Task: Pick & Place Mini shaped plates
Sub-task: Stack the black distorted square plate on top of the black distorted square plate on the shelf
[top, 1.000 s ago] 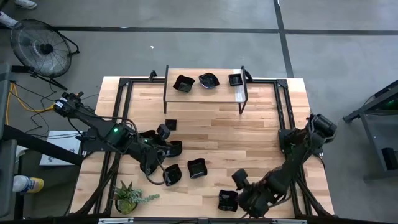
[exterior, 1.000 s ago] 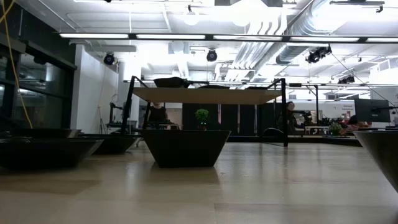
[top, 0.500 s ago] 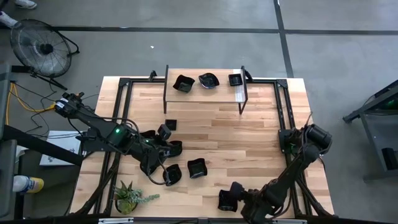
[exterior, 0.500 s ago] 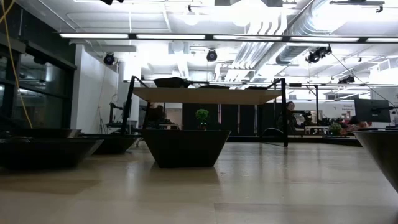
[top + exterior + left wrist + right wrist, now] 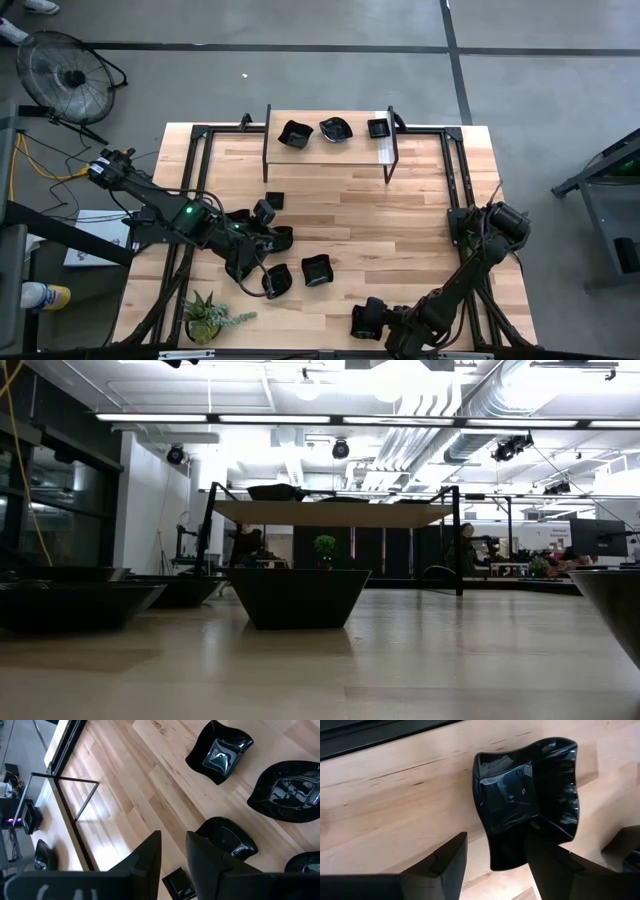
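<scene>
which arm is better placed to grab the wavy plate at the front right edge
Right. The right pincer is open with one finger over the wavy plate; the left pincer sits among other plates across the table.

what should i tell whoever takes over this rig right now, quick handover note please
Right gripper: low at the near table edge, jaws open around one side of a wavy black plate; the plate is on the wood, not lifted.
Left gripper: jaws open, empty, over the cluster of plates on the table's left side.
Done: three plates on the raised shelf at the far edge.
Left: the wavy plate at the right gripper, a small square, a plate mid-table, and the cluster by the left arm, partly hidden by it.
</scene>
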Controlling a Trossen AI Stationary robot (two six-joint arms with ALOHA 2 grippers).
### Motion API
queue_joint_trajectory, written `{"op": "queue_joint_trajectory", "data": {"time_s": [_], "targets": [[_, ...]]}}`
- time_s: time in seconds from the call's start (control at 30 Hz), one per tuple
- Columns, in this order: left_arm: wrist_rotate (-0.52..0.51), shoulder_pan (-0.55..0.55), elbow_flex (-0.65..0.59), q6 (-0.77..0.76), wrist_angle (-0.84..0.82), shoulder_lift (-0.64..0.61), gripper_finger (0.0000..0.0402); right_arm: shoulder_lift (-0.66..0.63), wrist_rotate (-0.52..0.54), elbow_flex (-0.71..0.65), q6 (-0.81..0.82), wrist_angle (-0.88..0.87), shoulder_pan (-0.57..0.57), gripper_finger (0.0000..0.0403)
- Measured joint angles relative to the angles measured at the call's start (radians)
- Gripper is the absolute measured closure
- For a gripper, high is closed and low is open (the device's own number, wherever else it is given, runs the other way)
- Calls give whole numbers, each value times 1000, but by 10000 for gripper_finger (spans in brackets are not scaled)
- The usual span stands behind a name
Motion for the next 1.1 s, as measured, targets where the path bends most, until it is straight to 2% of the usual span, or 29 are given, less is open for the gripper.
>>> {"op": "queue_joint_trajectory", "data": {"time_s": [0.3, 0.6, 0.77, 1.1], "targets": [[0, 0, 0, 0, 0, 0, 316, 8, -11, 0, 0, 9, -13, 215], [1, 0, 0, 0, 0, 0, 316, 8, -55, 0, 30, 8, -15, 292], [1, 0, 0, 0, 0, 0, 316, 8, -57, 0, 45, 8, -18, 319], [2, 0, 0, 0, 0, 0, 316, 8, -64, -12, 45, 26, -30, 324]]}}
